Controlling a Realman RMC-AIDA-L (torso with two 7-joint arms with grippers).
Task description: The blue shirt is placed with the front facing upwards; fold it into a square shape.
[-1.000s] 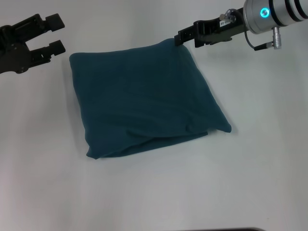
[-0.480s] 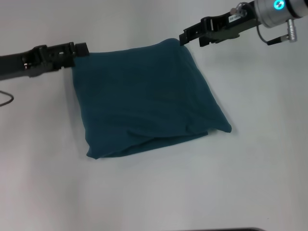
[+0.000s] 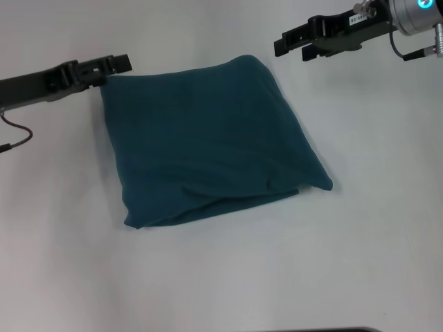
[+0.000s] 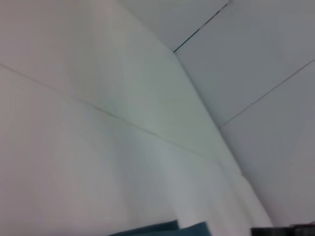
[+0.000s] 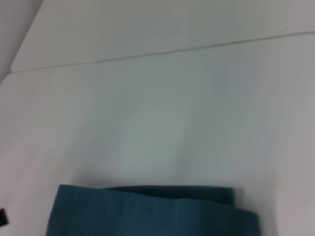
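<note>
Right gripper point(image 3: 279, 45): I see it has pulled back from the shirt's far right corner since half a second ago; it now hangs up and to the right of that corner, apart from the cloth. Its jaws stand part open.

Left gripper point(image 3: 122, 62): it has swung in from where it hung open off the far left a second ago, and now reaches in well above the table, its tip just over the shirt's far left corner. Whether it touches or pinches the cloth, I cannot tell; the jaws are wide open.

Blue shirt point(image 3: 208, 142): unchanged between frames, lying in the middle of the table point(image 3: 221, 277) as a roughly square folded bundle, plain side up, with a loose fold along the near edge and a rounded bulge at the far right corner.

Surroundings: white tabletop, with a thin red and black cable point(image 3: 15, 128) trailing under the left arm at the left edge.

In the way: nothing lies between either gripper and the shirt.

Writing: no lettering shows on the shirt; the small label on the right arm is too small for me to read.

Wrist views: each shows only a strip of teal cloth point(image 5: 147, 211) on white table.
</note>
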